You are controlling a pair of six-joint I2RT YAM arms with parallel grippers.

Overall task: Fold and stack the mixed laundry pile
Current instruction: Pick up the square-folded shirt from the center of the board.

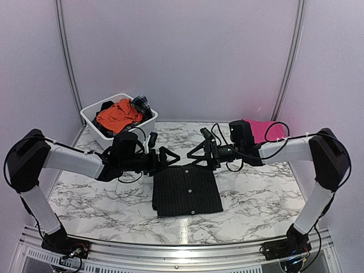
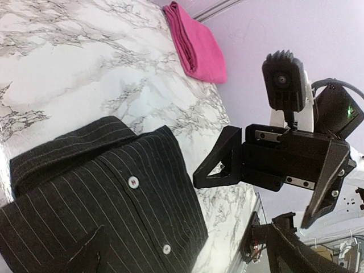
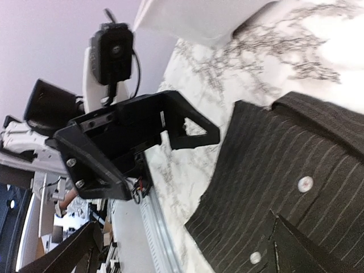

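The left gripper (image 1: 172, 156) and right gripper (image 1: 194, 154) hung empty with jaws spread wide, tips facing each other over the far edge of the black pinstriped shirt (image 1: 186, 190). The shirt lay folded at the table's (image 1: 256, 196) centre. A folded pink cloth (image 1: 263, 132) sat at two o'clock. At ten o'clock a white tub (image 1: 90, 116) held an orange garment (image 1: 116, 115) and a plaid piece (image 1: 141, 104).

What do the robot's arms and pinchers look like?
The left arm and right arm are white tubes with chunky black joints. Thin black cables loop along them. The left gripper and right gripper are black, with triangle-shaped fingers. A green light glows by the right one.
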